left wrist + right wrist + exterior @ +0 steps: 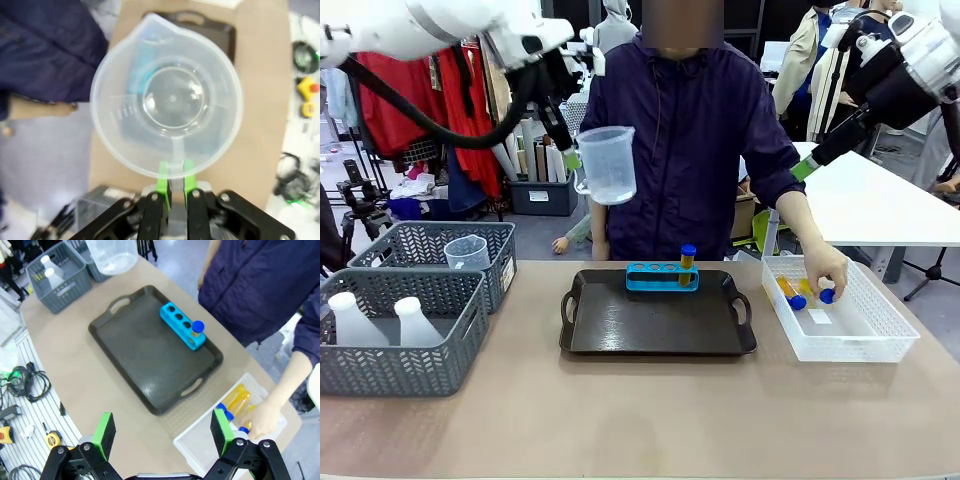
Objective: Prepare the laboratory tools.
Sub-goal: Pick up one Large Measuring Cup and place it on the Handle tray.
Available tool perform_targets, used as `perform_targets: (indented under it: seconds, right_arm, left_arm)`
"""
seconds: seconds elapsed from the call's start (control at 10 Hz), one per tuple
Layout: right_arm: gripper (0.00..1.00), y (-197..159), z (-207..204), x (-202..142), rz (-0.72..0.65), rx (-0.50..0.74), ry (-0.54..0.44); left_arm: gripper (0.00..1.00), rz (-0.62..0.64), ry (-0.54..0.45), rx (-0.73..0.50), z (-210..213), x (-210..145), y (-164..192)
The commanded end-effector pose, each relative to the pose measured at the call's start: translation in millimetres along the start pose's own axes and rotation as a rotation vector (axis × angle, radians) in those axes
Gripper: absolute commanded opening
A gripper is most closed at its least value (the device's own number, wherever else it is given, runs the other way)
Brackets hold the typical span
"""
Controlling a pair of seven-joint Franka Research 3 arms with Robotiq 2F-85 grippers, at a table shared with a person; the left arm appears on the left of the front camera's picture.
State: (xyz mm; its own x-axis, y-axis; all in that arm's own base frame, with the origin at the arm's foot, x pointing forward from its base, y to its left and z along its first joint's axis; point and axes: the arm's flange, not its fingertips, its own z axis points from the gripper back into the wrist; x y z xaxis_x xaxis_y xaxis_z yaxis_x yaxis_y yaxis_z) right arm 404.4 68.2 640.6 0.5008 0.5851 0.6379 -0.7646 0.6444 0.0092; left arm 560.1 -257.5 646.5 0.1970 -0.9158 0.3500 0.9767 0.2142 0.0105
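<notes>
As the left gripper (172, 175) clamps the jug (607, 163) by its handle at 6 o'clock — right gripper (162, 426) apart — it may twist free.

White left arm (420, 25) bears black, green-padded tool (175, 171).

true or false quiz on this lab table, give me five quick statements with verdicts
The left claw grips the beaker by its handle, in the air. True.
The blue rack holds four tubes. False: one tube, in an end hole.
The right claw is shut on a tube. False: it is open and empty.
The person's hand is inside the white basket. True.
The blue rack stands on the bare table. False: on the black tray.
</notes>
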Motion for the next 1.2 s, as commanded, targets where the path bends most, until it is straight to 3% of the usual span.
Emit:
perform_targets:
  seconds: [0.0, 0.2, 0.6, 0.8, 1.1]
  right_arm:
    - [1.0, 0, 0, 0, -0.006, 0.013, -0.015]
    - [1.0, 0, 0, 0, -0.006, 0.013, -0.015]
    - [1.0, 0, 0, 0, -0.006, 0.013, -0.015]
    - [1.0, 0, 0, 0, -0.006, 0.013, -0.015]
    - [1.0, 0, 0, 0, -0.006, 0.013, -0.015]
  left_arm:
    - [0.0, -0.137, 0.039, -0.004, -33, 25, -7]
    - [0.0, -0.263, 0.095, -0.037, -84, 39, -16]
    - [0.0, -0.388, 0.104, -0.106, -160, 57, -35]
    - [0.0, -0.383, 0.071, -0.087, -174, 64, -35]
    - [0.0, -0.364, 0.101, -0.118, -172, 69, -36]
